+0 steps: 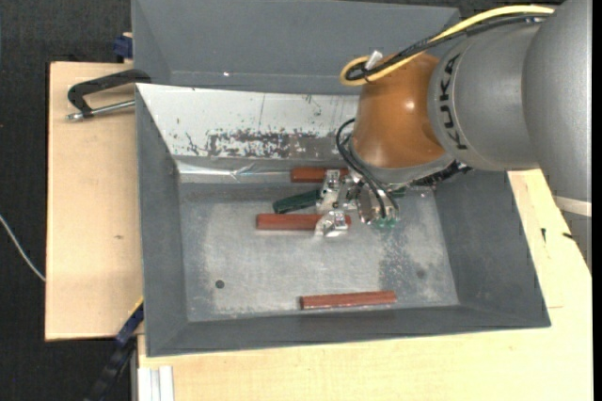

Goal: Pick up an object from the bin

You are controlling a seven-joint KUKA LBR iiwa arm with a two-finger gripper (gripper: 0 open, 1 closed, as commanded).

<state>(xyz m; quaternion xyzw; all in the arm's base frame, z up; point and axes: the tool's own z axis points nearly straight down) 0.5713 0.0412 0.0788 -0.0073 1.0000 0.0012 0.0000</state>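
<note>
My gripper is down near the bin's floor, a little right of the middle, with its two metal fingers standing apart, so it is open. A dark green elongated piece lies just to its left, its right end reaching towards the gap between the fingers. A red-brown bar lies flat below the green piece, and its right end touches or nearly touches the nearer finger. A second red-brown bar rests against the back wall, just behind the gripper.
A third red-brown bar lies along the front wall of the bin. A small dark spot marks the floor at the front left. The arm's orange cover and grey body hang over the bin's right rear part.
</note>
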